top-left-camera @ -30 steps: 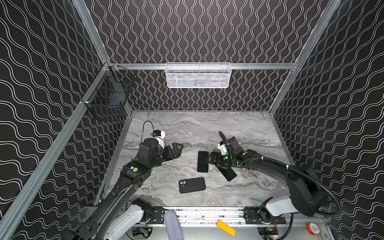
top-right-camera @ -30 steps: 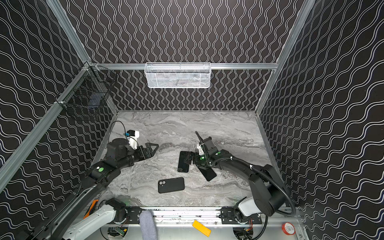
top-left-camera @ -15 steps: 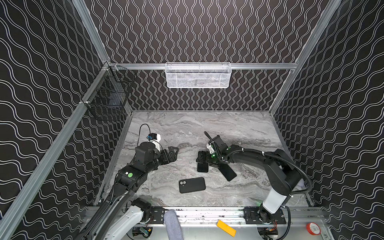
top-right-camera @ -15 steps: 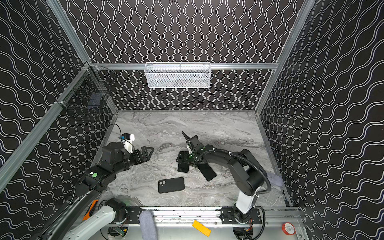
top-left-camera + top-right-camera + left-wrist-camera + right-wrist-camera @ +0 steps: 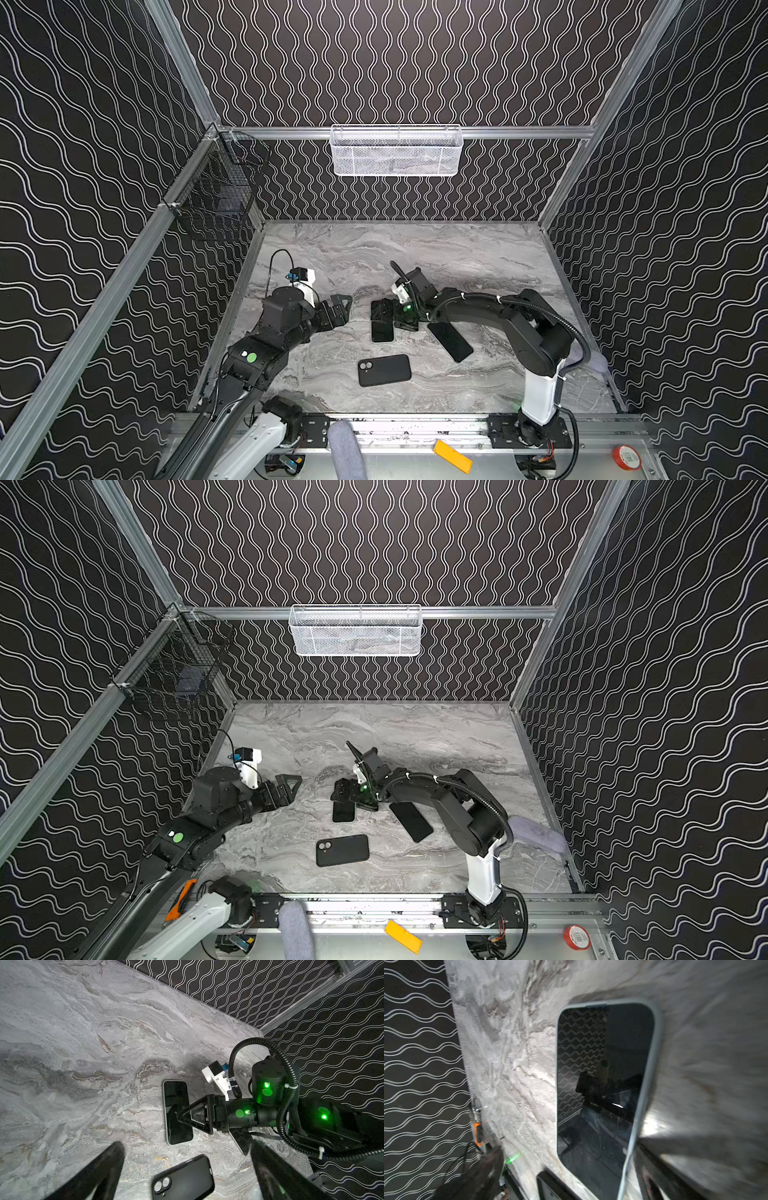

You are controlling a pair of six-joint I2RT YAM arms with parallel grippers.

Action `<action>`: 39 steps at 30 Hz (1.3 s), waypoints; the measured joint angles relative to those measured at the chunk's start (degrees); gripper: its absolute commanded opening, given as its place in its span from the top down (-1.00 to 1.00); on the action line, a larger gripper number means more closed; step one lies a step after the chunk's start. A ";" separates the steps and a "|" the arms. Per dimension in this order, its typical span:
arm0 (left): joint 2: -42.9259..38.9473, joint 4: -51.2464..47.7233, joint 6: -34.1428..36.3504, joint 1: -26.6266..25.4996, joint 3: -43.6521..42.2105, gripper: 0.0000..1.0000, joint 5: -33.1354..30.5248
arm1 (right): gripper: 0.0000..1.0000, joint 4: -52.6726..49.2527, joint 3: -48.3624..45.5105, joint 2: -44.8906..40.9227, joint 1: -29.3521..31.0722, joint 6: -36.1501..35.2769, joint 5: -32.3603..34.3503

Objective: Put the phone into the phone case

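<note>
Your right gripper (image 5: 383, 311) reaches to the middle of the table (image 5: 457, 257) and sits low over the far end of the phone (image 5: 382, 332). Its jaws are spread wide and grip nothing. You cannot tell whether a finger touches the phone. In the right wrist view the phone lies flat, screen up, its pale rim showing, with one blurred finger (image 5: 483, 1169) on either side. Your left gripper (image 5: 338, 309) hangs high above the table, well left of the phone, also wide open and empty, pointing toward it. The case (image 5: 384, 370) lies back up, camera holes to the left. It is nearer the front rail than the phone and apart from it. A second dark slab (image 5: 450, 341) lies askew right of the phone, beside the right forearm.
</note>
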 measured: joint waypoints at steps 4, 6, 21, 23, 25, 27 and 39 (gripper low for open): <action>-0.76 -1.20 0.17 0.26 0.09 -0.97 -0.68 | -0.98 2.64 2.95 3.08 1.92 2.38 -1.66; -1.05 -1.44 0.28 0.37 0.13 -0.97 -1.05 | -0.98 2.64 5.29 4.79 2.71 2.95 -1.95; -5.86 -6.43 1.53 0.94 2.82 -0.97 -4.42 | -0.98 1.14 17.70 13.42 5.14 4.76 -3.74; -6.16 -7.02 1.53 0.96 2.80 -0.97 -4.39 | -0.99 1.88 15.41 12.15 5.27 4.85 -4.00; -6.51 -7.48 1.51 0.96 2.75 -0.97 -4.44 | -0.98 2.54 12.63 10.49 5.51 4.94 -4.35; -6.49 -7.58 1.51 0.96 2.71 -0.97 -4.44 | -0.99 3.21 10.64 9.33 6.05 4.92 -4.63; -5.35 -7.58 1.53 0.96 3.21 -0.97 -4.33 | -0.99 2.03 12.17 10.03 9.99 4.98 -5.42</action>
